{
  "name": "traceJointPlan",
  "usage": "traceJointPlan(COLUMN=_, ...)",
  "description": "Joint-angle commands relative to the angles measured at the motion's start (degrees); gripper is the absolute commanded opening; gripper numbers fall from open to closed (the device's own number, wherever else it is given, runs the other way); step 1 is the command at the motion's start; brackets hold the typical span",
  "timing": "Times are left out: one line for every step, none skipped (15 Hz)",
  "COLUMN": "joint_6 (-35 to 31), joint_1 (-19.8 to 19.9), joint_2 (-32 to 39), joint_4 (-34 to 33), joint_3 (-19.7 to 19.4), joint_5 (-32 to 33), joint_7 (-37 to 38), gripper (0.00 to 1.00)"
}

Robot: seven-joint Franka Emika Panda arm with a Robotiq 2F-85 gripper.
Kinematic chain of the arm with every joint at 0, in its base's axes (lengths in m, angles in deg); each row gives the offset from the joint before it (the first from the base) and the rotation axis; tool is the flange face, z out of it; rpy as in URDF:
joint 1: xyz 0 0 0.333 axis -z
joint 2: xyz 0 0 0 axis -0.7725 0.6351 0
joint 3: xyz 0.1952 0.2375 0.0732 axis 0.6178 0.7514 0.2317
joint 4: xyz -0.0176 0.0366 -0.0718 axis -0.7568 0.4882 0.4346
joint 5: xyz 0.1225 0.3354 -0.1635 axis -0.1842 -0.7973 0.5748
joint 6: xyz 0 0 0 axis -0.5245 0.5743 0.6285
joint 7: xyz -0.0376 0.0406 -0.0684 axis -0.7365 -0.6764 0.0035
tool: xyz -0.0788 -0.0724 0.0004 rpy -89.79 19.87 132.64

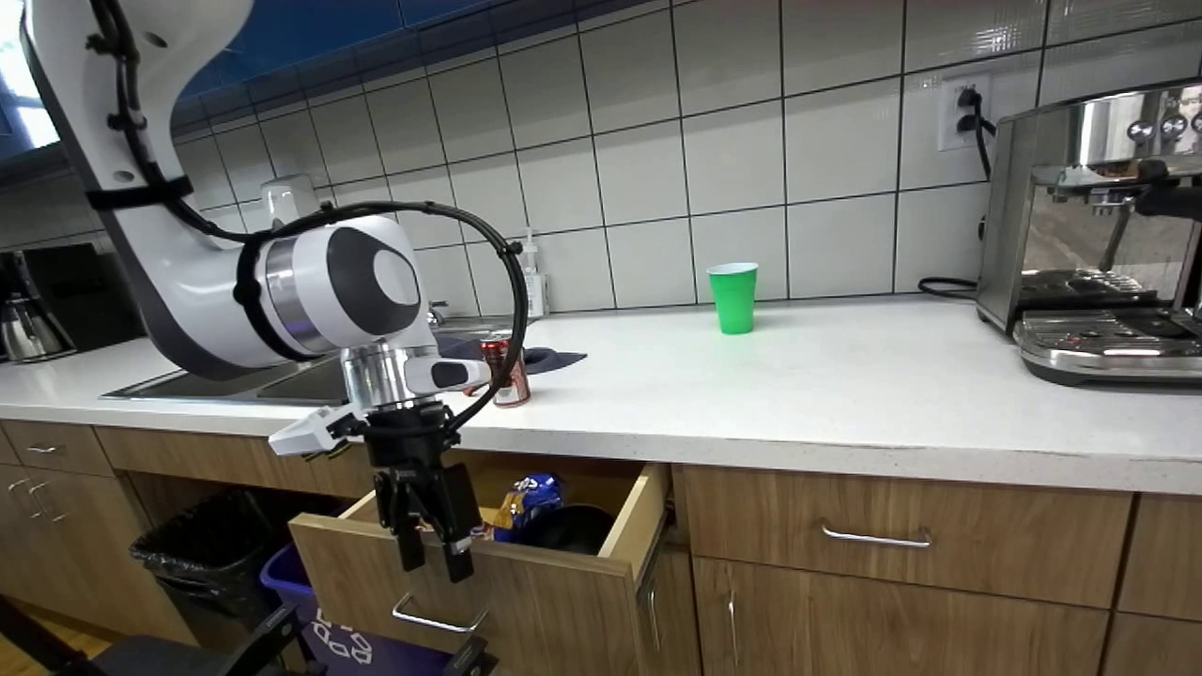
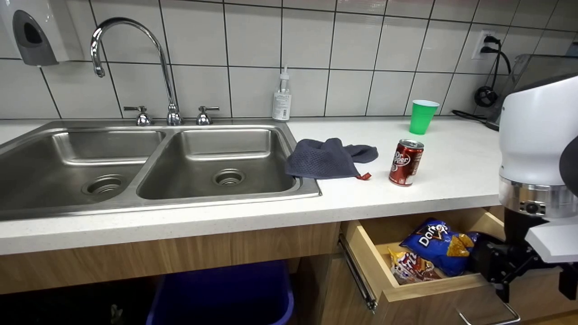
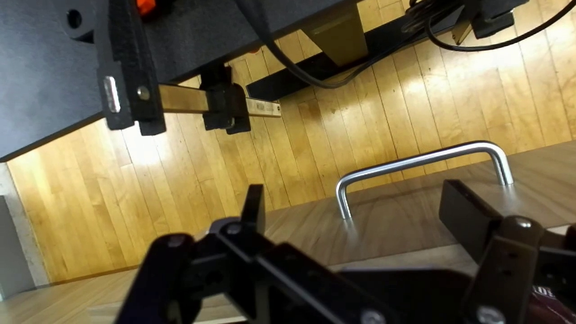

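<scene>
My gripper [image 1: 437, 565] is open and empty, pointing down at the front of a pulled-out wooden drawer [image 1: 554, 593]. In the wrist view the drawer's silver bar handle [image 3: 418, 163] lies beyond the open fingers [image 3: 353, 198], apart from them. The gripper also shows in an exterior view [image 2: 535, 291], over the drawer's front edge. Inside the drawer are a blue Doritos bag [image 2: 438, 246] and a smaller yellow and brown snack bag [image 2: 412, 267]. A black rounded object [image 1: 569, 528] sits beside the Doritos bag; the gripper partly hides the drawer's contents.
On the white counter [image 1: 845, 394] stand a red Dr Pepper can [image 2: 406, 162], a green cup [image 1: 733, 299], a dark cloth [image 2: 323, 160] and an espresso machine [image 1: 1108, 244]. A double sink [image 2: 153, 164] is set in it. A blue bin [image 2: 221, 293] stands below.
</scene>
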Motion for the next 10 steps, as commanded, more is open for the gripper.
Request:
traceJointPlan(joint_6=-1.5, joint_1=-0.9, joint_2=0.1, joint_4=-0.1, joint_3=-1.4, joint_5=2.2, joint_7=3.0, gripper=1.0)
traceJointPlan(joint_6=-1.7, joint_1=-0.9, joint_2=0.1, joint_4=-0.1, joint_3=-1.4, joint_5=2.3, joint_7=3.1, gripper=1.0)
traceJointPlan(joint_6=-1.9, joint_1=-1.0, joint_2=0.1, joint_4=0.0, joint_3=-1.6, joint_5=2.6, joint_7=3.5, gripper=1.0)
traceJointPlan(joint_6=-2.2, joint_1=-1.1, joint_2=0.2, joint_4=-0.1, joint_3=-1.8, joint_5=3.0, joint_7=3.8, gripper=1.0)
traceJointPlan(joint_6=-2.5, joint_1=-1.3, joint_2=0.3, joint_4=-0.1, joint_3=-1.9, joint_5=3.4, joint_7=4.3, gripper=1.0)
traceJointPlan(joint_6=-2.7, joint_1=-1.4, joint_2=0.4, joint_4=-0.3, joint_3=-2.1, joint_5=3.8, joint_7=4.8, gripper=1.0)
traceJointPlan(joint_6=-2.9, joint_1=-1.5, joint_2=0.4, joint_4=-0.4, joint_3=-2.2, joint_5=4.3, joint_7=5.5, gripper=1.0)
traceJointPlan(joint_6=-2.9, joint_1=-1.6, joint_2=0.5, joint_4=-0.5, joint_3=-2.4, joint_5=4.7, joint_7=5.9, gripper=1.0)
traceJointPlan(joint_6=-3.0, joint_1=-1.7, joint_2=0.6, joint_4=-0.6, joint_3=-2.6, joint_5=5.1, joint_7=6.3, gripper=1.0)
traceJointPlan(joint_6=-3.1, joint_1=-1.7, joint_2=0.6, joint_4=-0.7, joint_3=-2.6, joint_5=5.4, joint_7=6.6, gripper=1.0)
